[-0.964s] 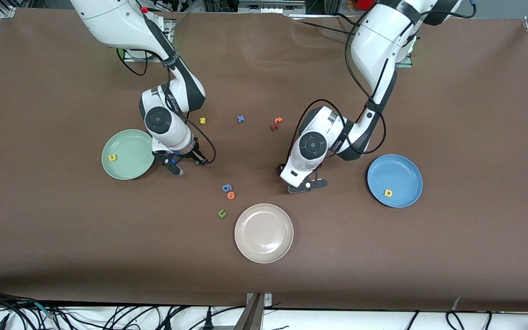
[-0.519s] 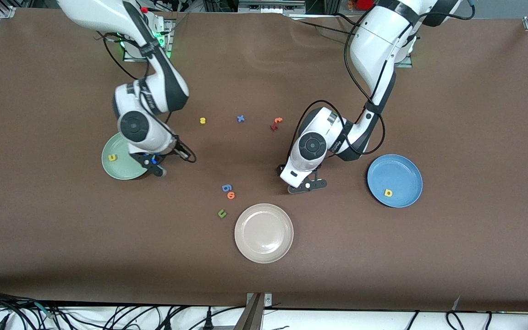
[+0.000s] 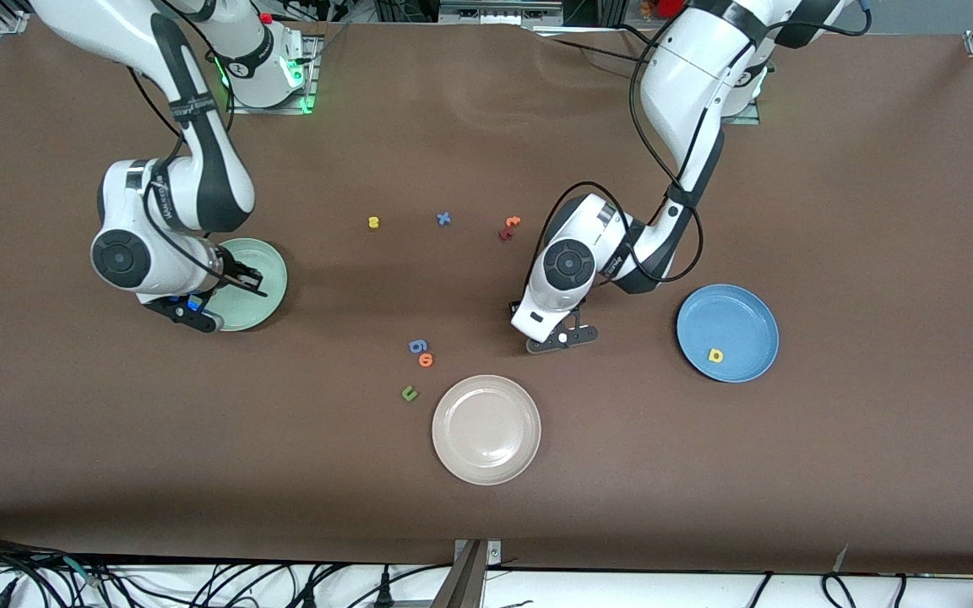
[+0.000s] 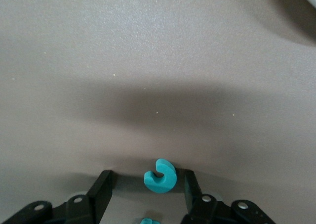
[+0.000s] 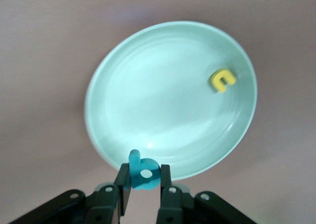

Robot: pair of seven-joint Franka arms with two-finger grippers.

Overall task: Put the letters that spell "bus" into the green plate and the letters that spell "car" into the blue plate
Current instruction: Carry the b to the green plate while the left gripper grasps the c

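You see three plates on the brown table [image 3: 858, 473]: green [image 5: 163, 85], blue [image 3: 727, 332], cream [image 3: 486, 429]. Your right gripper [image 5: 143, 189] pinches the b [image 5: 142, 172] over the green plate's rim. Your left gripper [image 4: 148, 194] straddles the c [image 4: 160, 175], fingers apart.

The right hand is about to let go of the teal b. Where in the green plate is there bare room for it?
Most of the green plate is bare: only the yellow u lies near one rim. The right hand, holding the teal b, is at the rim across from it.
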